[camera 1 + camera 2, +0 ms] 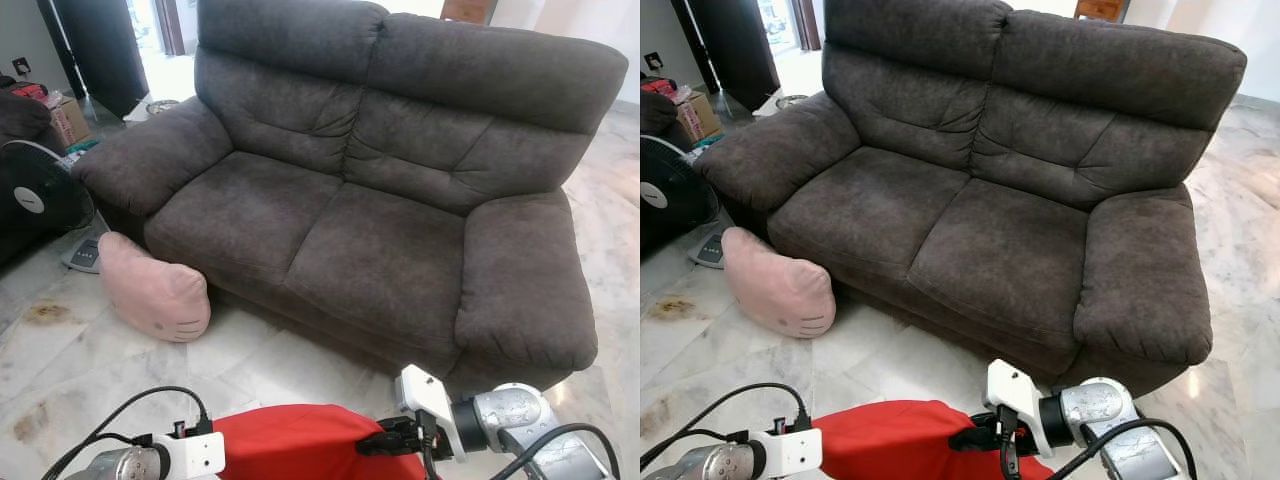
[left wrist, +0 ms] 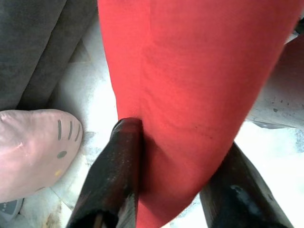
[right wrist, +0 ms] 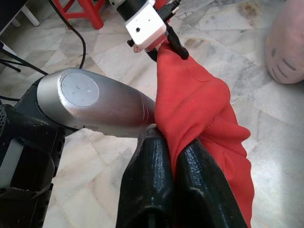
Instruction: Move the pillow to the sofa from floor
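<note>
Red pillow [image 1: 295,440]: held off the floor between both hands, directly before the sofa [image 1: 380,190] seat; long axis runs hand to hand. Left hand [image 2: 171,180]: fingers spread wide around one end. Right hand [image 3: 173,178]: pinched on fabric at the other end. Pink cat-face cushion [image 1: 152,290]: on floor against sofa's left front corner.

Head stereo looks down at sofa [image 1: 380,190]; wrist cameras close on red pillow [image 2: 190,95].

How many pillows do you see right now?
2. A red pillow is held between the left gripper and right gripper; a pink pillow lies on the floor against the sofa.
</note>
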You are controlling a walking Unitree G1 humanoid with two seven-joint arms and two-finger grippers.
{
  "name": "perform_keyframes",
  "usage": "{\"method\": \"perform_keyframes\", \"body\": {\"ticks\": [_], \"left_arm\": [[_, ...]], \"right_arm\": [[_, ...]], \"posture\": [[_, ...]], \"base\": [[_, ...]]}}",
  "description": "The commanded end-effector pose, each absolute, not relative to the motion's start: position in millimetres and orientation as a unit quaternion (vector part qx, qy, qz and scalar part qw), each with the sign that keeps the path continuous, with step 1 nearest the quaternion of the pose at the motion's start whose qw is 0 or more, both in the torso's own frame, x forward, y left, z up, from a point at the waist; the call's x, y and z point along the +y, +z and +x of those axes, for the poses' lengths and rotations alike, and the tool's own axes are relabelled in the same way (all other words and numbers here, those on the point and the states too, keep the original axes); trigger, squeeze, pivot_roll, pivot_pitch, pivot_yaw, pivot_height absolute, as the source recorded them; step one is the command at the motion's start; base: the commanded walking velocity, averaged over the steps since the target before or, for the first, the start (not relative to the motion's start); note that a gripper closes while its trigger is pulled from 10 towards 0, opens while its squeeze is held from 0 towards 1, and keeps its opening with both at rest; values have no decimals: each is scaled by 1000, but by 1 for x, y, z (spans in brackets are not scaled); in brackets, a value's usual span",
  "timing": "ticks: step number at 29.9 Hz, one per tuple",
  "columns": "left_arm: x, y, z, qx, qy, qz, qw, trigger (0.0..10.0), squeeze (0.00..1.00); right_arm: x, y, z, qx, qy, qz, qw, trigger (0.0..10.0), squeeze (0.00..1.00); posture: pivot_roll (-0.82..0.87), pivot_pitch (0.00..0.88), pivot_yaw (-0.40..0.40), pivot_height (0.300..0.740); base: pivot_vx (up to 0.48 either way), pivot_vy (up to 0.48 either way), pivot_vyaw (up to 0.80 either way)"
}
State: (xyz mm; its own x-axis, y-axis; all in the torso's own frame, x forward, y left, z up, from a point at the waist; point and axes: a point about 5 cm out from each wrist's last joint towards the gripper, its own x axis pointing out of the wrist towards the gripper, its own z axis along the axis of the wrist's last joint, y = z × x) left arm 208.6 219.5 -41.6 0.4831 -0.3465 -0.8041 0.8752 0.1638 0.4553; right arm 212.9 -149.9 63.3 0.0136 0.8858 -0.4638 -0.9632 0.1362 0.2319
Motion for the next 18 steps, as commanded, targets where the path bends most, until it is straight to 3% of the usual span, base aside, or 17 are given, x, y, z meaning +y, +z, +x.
{"method": "perform_keyframes", "body": {"ticks": [1,18], "left_arm": [[218,-43,208,274,-437,485,706,0,0],[219,-41,212,271,-431,489,708,0,0]], "right_arm": [[-144,83,219,206,666,-79,713,10000,0],[-142,81,219,207,665,-76,714,10000,0]], "posture": [[105,28,-91,740],[113,30,-90,740]], "base": [[0,0,0],[0,0,0]]}}
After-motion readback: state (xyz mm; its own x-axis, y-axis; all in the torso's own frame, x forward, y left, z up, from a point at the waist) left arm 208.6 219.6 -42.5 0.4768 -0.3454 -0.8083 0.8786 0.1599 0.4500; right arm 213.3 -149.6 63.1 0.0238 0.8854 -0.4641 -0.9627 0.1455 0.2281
